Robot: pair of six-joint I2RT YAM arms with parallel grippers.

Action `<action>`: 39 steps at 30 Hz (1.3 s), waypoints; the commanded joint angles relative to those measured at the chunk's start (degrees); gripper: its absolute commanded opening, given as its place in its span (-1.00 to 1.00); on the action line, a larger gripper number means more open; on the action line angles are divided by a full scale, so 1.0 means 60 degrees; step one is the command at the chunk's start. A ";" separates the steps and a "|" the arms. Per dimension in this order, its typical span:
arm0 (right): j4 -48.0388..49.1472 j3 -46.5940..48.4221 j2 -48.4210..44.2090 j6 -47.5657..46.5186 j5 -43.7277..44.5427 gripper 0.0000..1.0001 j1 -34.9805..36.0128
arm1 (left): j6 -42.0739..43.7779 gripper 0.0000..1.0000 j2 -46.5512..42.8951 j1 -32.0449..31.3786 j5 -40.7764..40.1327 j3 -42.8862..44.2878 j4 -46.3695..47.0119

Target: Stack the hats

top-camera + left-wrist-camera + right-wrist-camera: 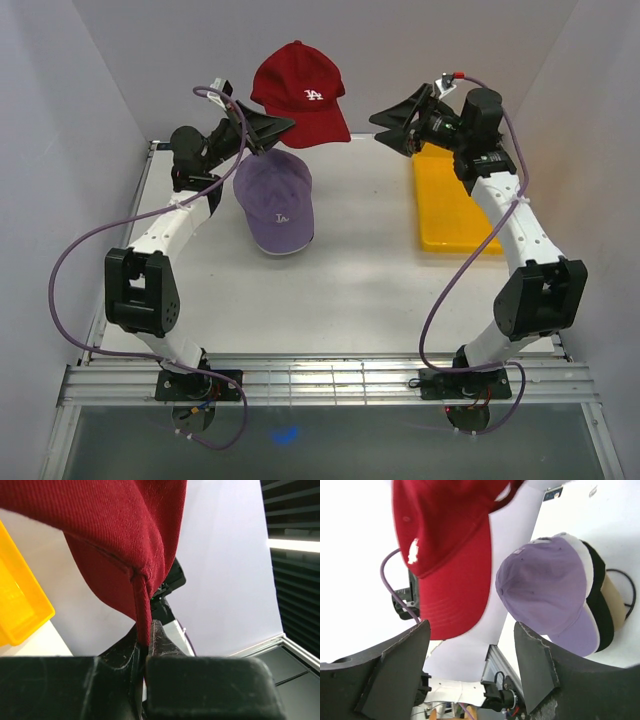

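Right now my left gripper (266,131) is clamped on the rim seam of the dark red hat (300,92), which looks soft, light and floppy, hanging at twelve o'clock of the lavender hat (275,205), while my right gripper (395,118) gapes wide, empty.

The left hand (146,647) pinches the dark red hat (115,525) by its edge, a yellow tray (20,605) beyond.
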 commanded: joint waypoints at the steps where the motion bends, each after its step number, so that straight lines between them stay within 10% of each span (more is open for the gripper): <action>1: 0.1307 -0.0055 -0.0058 0.0629 0.0255 0.47 0.0577 | -0.0439 -1.00 -0.0669 0.0051 -0.0178 0.0112 0.0906; 16: 0.4383 0.0501 0.1729 0.3325 0.0329 0.45 0.1983 | -0.1333 -1.00 -0.0977 0.0475 -0.0076 -0.1044 0.2267; 25: 0.4427 0.0824 0.2169 0.3340 0.0212 -0.50 0.2336 | -0.1495 -1.00 -0.1284 0.1047 0.0261 -0.1776 0.2547; 39: 0.3710 0.0737 0.3004 0.2300 -0.0227 -0.76 0.3141 | -0.1436 -1.00 -0.1651 0.2099 0.0818 -0.3183 0.2532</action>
